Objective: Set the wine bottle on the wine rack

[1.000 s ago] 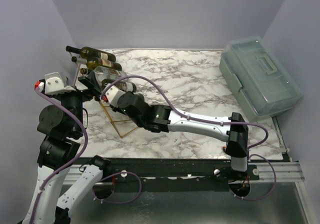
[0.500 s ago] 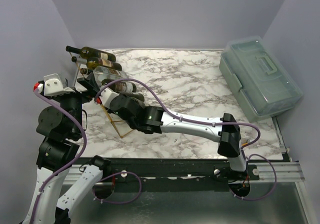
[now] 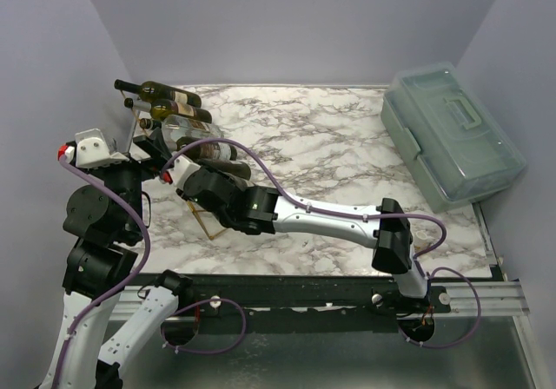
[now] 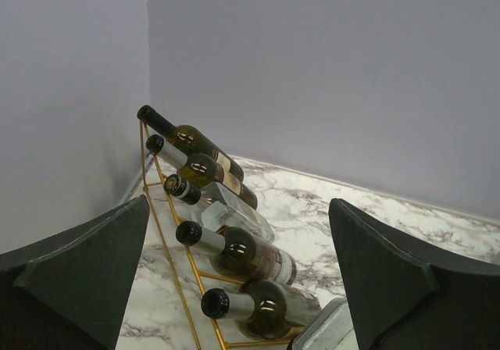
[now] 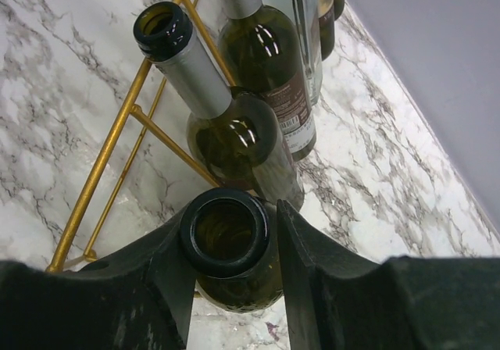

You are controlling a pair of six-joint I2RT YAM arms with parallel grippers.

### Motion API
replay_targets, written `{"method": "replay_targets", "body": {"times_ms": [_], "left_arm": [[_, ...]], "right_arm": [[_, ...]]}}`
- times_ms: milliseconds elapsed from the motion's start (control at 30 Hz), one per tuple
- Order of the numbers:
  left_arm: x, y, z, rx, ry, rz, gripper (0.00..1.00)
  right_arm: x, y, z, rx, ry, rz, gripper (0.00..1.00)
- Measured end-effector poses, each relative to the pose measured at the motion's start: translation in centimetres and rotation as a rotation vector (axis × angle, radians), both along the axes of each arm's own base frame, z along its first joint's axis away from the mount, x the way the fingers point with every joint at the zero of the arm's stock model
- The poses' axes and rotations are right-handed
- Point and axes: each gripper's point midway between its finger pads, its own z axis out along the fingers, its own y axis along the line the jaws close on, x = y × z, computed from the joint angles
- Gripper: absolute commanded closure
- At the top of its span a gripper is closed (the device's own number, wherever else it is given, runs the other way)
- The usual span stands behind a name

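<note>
The right tool (image 5: 232,239) is opening around the neck of a dark-glass wine bottle (image 5: 238,287), whose open mouth faces that wrist's camera. The bottle sits at the low end of the gold wire wine rack (image 5: 107,151), just beside the lowest racked bottle (image 5: 234,143) (whether it rests on the wires, I can't tell). The left tool (image 4: 239,209) hangs on the rack's neck side, fingers spread wide. The rack stands on the marble tabletop (image 3: 330,137).
</note>
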Motion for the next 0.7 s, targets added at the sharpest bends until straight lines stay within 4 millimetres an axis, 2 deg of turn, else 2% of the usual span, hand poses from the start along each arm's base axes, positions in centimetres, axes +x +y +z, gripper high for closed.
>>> {"method": "replay_targets", "body": {"times_ms": [400,700], "left_arm": [[-0.1,0.3,0.1,-0.004,-0.004,0.015,0.01],[-0.1,0.3,0.1,-0.005,-0.003,0.015,0.01]], "right_arm": [[-0.7,0.5,-0.2,-0.002,0.039,0.010,0.33],[-1.4,0.8,-0.6,0.007,0.074,0.030,0.26]]}}
